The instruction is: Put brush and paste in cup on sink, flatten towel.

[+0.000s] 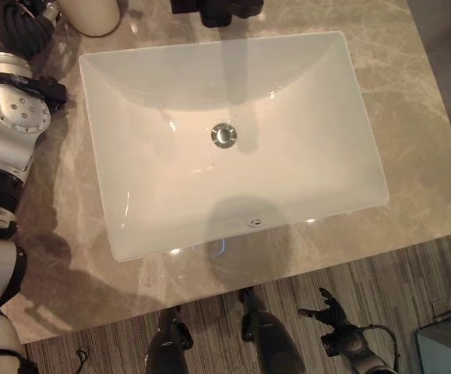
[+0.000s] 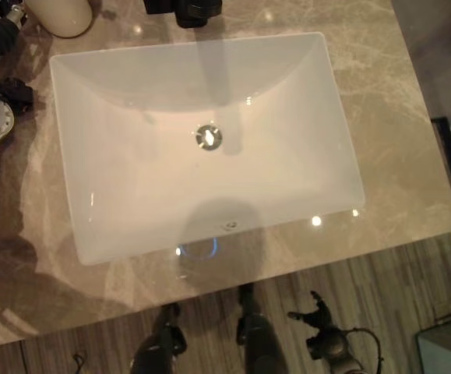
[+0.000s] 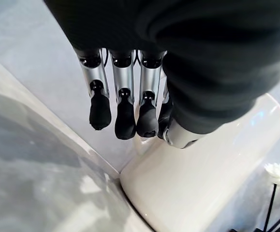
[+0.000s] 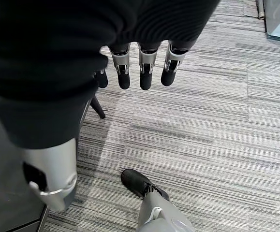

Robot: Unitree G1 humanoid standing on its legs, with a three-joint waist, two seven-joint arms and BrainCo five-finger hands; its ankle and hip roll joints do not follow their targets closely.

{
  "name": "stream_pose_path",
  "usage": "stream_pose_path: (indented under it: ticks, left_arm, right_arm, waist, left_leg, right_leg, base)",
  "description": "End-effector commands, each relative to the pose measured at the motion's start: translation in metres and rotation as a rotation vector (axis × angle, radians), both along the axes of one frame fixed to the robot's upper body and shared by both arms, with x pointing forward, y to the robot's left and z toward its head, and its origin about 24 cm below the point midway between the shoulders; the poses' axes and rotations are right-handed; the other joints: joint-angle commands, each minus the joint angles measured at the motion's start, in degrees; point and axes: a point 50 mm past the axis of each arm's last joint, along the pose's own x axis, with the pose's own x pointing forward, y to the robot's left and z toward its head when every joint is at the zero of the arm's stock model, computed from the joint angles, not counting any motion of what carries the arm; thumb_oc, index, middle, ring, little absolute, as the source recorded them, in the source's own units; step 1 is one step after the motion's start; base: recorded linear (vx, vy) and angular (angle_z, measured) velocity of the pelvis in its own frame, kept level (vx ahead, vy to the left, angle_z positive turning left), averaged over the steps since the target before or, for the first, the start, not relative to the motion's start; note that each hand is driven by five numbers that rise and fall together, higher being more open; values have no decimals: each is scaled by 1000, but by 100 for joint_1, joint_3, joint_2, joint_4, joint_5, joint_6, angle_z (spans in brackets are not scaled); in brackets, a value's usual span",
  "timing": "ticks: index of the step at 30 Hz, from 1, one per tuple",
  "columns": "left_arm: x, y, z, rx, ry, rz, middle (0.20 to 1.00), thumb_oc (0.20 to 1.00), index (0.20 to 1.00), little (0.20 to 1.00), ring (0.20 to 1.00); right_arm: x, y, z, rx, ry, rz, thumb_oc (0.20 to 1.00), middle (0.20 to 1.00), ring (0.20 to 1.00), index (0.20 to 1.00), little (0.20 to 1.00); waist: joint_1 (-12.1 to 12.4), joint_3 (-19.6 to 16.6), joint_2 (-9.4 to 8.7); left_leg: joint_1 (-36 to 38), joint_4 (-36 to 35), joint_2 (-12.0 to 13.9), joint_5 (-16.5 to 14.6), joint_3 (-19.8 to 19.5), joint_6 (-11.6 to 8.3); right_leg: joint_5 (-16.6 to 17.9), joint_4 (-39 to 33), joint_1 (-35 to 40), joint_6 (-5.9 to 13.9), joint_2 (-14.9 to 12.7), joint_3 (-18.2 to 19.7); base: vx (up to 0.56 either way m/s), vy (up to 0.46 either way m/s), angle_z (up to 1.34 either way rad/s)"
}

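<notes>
Sink (image 1: 132, 226) set in counter (image 1: 412, 117) — cup (image 1: 93, 15) behind its left corner

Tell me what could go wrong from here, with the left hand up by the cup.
1. The left hand points level with curled fingers right beside the white cup near the sink's far left corner; a careless sweep could tip the cup or knock it into the basin.
2. The right hand hangs low over the floor, below the counter edge; raising it straight up could strike that edge.
</notes>
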Motion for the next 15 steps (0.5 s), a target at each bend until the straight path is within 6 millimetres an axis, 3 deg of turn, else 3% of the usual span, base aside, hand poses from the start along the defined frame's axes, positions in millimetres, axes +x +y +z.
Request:
stream_pose_path:
  ticks: [1,10,15]
  left_arm:
    - [8,-6,-2,25,18,25,200,200,200,200,200]
    - [5,28,-22,31,110,186,200,200,200,200,200]
    - [-8,39,-39,-22,99,144,200,200,200,200,200]
  right_arm:
    - [-14,-11,-2,-8,22,-30,1000,1000,1000,1000,1000]
    - [-25,-19,-8,-38,83,-51,1000,1000,1000,1000,1000]
    - [-29,-23,-11,-40,113,-73,1000,1000,1000,1000,1000]
  waist:
    - [-79,-19,-5]
    - [6,-117,-99]
    - [193,-178,-106]
  left_leg:
    - [443,31,257,-395,-122,-474]
    - [606,31,312,-268,-112,-428]
    - [801,31,332,-285,-163,-436]
  right_leg:
    - [189,-5,-96,658,-359,307]
    - [219,-5,68,547,-305,247]
    - [128,-5,333,494,-283,150]
  base:
    - [0,0,0]
    - [-22,-28,-4]
    - [9,-28,0]
